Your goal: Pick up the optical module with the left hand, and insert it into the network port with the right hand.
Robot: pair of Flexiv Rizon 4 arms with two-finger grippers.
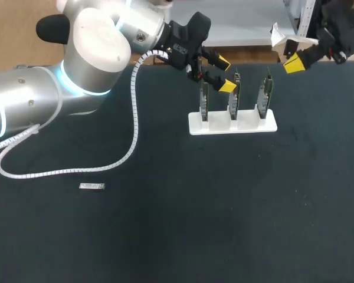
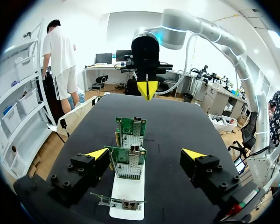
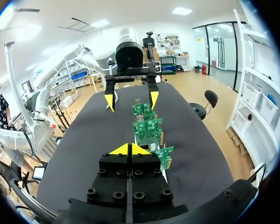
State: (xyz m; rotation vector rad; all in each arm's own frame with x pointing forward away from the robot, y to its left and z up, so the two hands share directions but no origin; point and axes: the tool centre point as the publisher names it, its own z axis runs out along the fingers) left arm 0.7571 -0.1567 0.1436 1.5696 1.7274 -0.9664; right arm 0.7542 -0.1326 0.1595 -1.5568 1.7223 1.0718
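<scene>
1. The left arm point(image 1: 76, 65) fills the head view's left side, cut off at the edge.
2. A white stand point(image 1: 248, 125) on the dark table point(image 1: 183, 236) holds three green cards point(image 1: 264, 94). They are edge-on from above, and the left wrist view shows their metal ports point(image 2: 134, 150).
3. The left gripper point(image 1: 225, 73) hangs by the leftmost card, fingers spread, empty.
4. The right gripper point(image 1: 293, 63) is mostly cut off, its tips pressed together on nothing.
5. The module point(image 1: 92, 186), a small silvery bar, lies flat well apart from the stand. Only the head view shows it.
</scene>
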